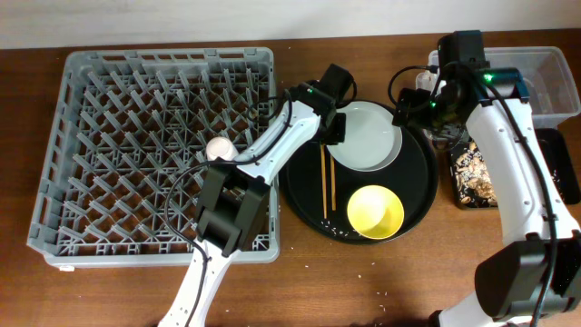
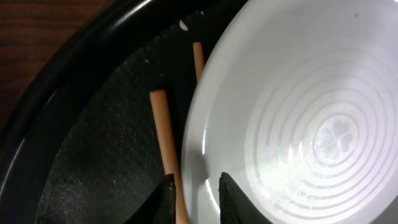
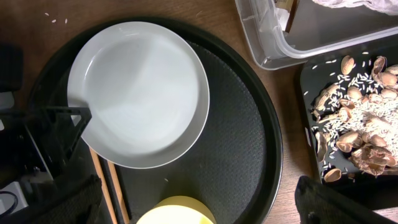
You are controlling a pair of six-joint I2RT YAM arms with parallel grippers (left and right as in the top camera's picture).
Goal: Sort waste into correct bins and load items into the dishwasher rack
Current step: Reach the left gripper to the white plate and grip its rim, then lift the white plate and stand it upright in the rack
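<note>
Plate (image 1: pixel 370 136), white, round: laid on the round black tray (image 1: pixel 419 186) beside the chopsticks (image 1: pixel 327 182) and yellow bowl (image 1: pixel 376 211). Its left rim is straddled by the left gripper (image 2: pixel 198 200), jaws set narrowly apart. Right gripper (image 1: pixel 418 109): held above the tray's far right edge, jaws spread wide, nothing grasped.

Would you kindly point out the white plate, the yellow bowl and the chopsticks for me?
white plate (image 1: pixel 368 136), overhead view, centre of its face
yellow bowl (image 1: pixel 376 212), overhead view, inside bottom
chopsticks (image 1: pixel 324 186), overhead view, mid-shaft of one stick
</note>
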